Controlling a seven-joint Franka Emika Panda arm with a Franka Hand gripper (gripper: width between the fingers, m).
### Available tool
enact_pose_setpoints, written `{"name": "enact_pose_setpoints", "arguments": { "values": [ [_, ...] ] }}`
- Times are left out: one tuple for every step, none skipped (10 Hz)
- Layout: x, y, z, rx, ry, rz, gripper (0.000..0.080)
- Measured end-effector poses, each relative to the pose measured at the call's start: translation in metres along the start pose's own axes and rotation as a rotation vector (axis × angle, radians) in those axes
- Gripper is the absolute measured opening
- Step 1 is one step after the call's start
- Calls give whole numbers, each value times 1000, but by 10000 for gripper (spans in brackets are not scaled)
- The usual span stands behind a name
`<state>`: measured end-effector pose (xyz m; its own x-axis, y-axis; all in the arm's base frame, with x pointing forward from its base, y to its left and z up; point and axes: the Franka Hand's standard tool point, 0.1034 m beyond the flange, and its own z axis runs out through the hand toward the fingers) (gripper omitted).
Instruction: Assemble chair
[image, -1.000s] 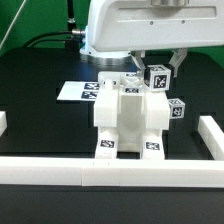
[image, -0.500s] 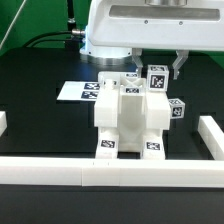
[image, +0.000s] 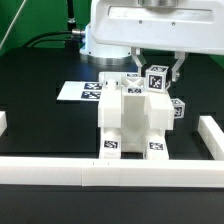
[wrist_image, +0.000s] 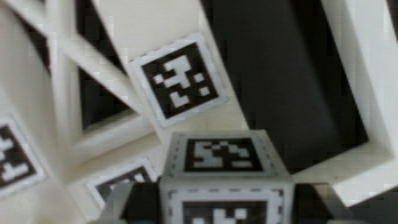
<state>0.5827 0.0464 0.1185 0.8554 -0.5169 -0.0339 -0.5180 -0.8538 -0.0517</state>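
Blocky wht chair (image: 130, 120), tagged cube (image: 157, 78)

**Chair, matte white, part-assembled**

Blocky chair (image: 128, 120) stands upright, chunky slabs stepped toward the front, with a black-and-white square tag on each front foot. Tagged cube (image: 157, 78) is raised at its upper corner on the exterior view's right. Second cube (image: 178, 108) sits lower on that side.

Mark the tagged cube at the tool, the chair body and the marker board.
tagged cube (image: 157, 78): exterior view, front tag.
chair body (image: 126, 120): exterior view, central block's front.
marker board (image: 68, 91): exterior view, bare white part.
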Motion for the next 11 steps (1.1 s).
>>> {"name": "enact_pose_setpoints", "arguments": {
  "values": [
    [0,-1,0,7,-2,43,284],
    [-1,-2,0,15,-7,152,284],
    [-1,-2,1,19,-12,231,284],
    [-1,-3,1,19,-13,273,284],
    [-2,-4,1,19,-15,385,284],
    [-2,-5,1,19,-15,398,284],
    [-2,-5,1,20,-15,366,338],
    [-3,-5,1,20,-15,337,338],
    [-3,-7,0,25,-16,311,521],
    [-4,-8,0,26,-14,214,521],
    [-4,-7,1,26,-14,144,622]
  ]
}}
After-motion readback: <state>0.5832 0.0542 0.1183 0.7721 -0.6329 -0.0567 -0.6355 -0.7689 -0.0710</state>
